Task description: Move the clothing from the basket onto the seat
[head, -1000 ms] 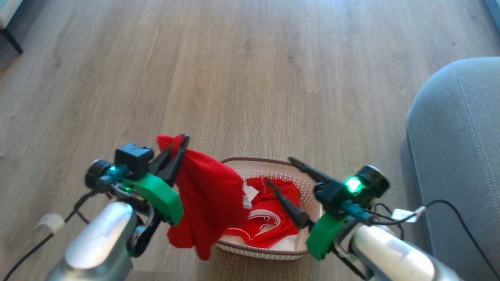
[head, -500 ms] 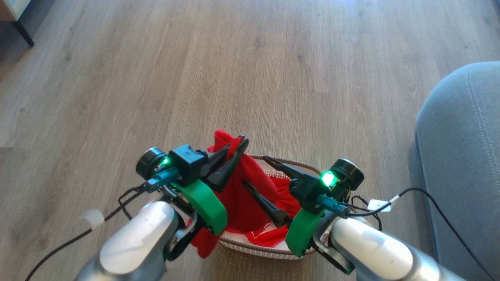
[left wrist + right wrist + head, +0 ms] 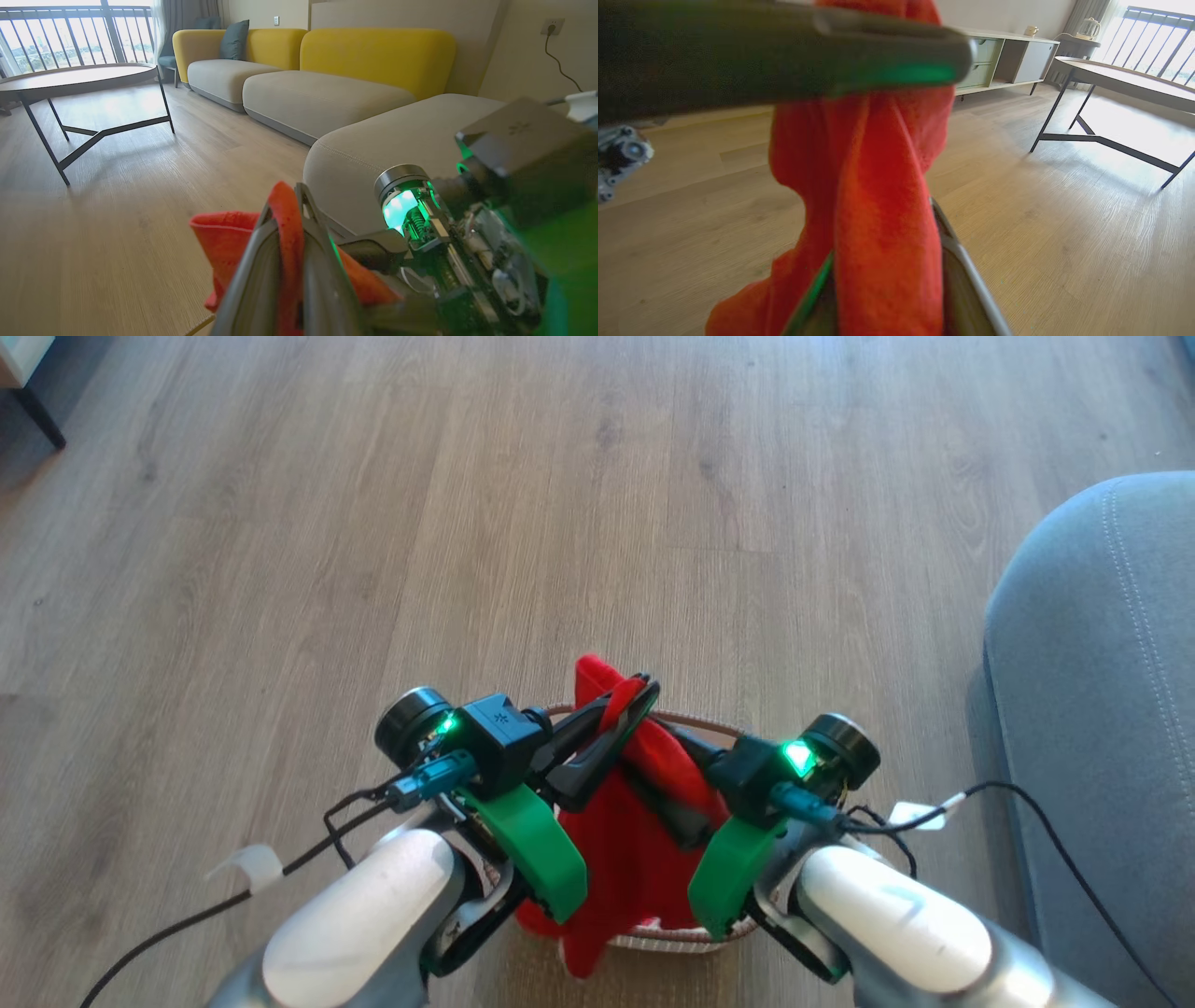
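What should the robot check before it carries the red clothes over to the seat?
1. Left gripper pinching the red garment: ok.
2. Right gripper shut on it: not ok; its fingers are apart, with cloth between them.
3. Garment lifted clear of the basket: cannot tell; the arms hide most of it.
4. Seat bare where it shows: ok.
5. Other clothing left behind in the basket: cannot tell; hidden.
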You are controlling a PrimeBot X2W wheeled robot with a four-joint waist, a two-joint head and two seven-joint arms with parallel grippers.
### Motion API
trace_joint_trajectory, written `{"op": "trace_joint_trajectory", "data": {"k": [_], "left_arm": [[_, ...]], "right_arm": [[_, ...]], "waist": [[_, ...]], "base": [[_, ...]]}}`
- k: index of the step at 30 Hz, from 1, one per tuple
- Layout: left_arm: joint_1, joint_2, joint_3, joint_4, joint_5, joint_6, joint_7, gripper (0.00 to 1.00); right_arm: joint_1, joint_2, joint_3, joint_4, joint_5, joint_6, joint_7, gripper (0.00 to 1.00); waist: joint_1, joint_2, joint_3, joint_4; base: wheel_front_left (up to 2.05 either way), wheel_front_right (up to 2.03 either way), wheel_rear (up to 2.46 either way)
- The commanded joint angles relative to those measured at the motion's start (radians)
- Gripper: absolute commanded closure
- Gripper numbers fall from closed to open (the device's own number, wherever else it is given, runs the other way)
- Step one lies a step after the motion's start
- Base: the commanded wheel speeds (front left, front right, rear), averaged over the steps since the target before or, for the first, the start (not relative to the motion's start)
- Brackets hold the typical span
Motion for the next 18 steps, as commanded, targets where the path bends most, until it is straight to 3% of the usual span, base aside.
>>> {"op": "trace_joint_trajectory", "data": {"k": [1, 7, 8, 9, 10, 11, 12, 18], "left_arm": [[-0.050, -0.001, 0.035, -0.041, -0.003, 0.004, -0.001, 1.00], [-0.040, 0.001, 0.027, -0.040, -0.002, 0.011, -0.005, 1.00], [-0.038, 0.001, 0.027, -0.037, -0.002, 0.013, -0.008, 0.91], [-0.036, 0.002, 0.027, -0.033, -0.002, 0.014, -0.011, 0.66], [-0.034, 0.002, 0.027, -0.027, -0.001, 0.016, -0.014, 0.51], [-0.032, 0.003, 0.027, -0.021, 0.000, 0.018, -0.019, 0.16], [-0.031, 0.003, 0.028, -0.014, 0.001, 0.020, -0.024, 0.00], [-0.024, 0.002, 0.026, 0.023, 0.005, 0.024, -0.043, 0.00]], "right_arm": [[-0.010, 0.012, -0.020, -0.027, 0.026, 0.007, -0.005, 1.00], [0.005, -0.014, -0.049, -0.040, 0.055, 0.007, -0.005, 1.00], [0.007, -0.019, -0.058, -0.043, 0.057, 0.007, -0.005, 1.00], [0.009, -0.025, -0.067, -0.046, 0.059, 0.007, -0.005, 1.00], [0.010, -0.032, -0.077, -0.048, 0.059, 0.007, -0.005, 1.00], [0.012, -0.038, -0.087, -0.051, 0.060, 0.007, -0.005, 1.00], [0.015, -0.046, -0.099, -0.054, 0.061, 0.007, -0.005, 1.00], [0.025, -0.088, -0.167, -0.077, 0.055, 0.007, -0.005, 1.00]], "waist": [[-0.0001, 0.0000, -0.001, -0.002], [-0.0001, 0.0000, 0.001, -0.019], [-0.0001, 0.0000, 0.001, -0.024], [-0.0001, 0.0000, 0.002, -0.029], [-0.0001, 0.0000, 0.003, -0.036], [-0.0001, 0.0000, 0.004, -0.044], [-0.0001, 0.0000, 0.005, -0.052], [-0.0001, 0.0000, 0.015, -0.107]], "base": [[0.00, 0.00, 0.00], [0.00, 0.00, 0.00], [0.00, 0.00, 0.00], [0.00, 0.00, 0.00], [0.00, 0.00, 0.00], [0.00, 0.00, 0.00], [0.00, 0.00, 0.00], [0.00, 0.00, 0.00]]}}
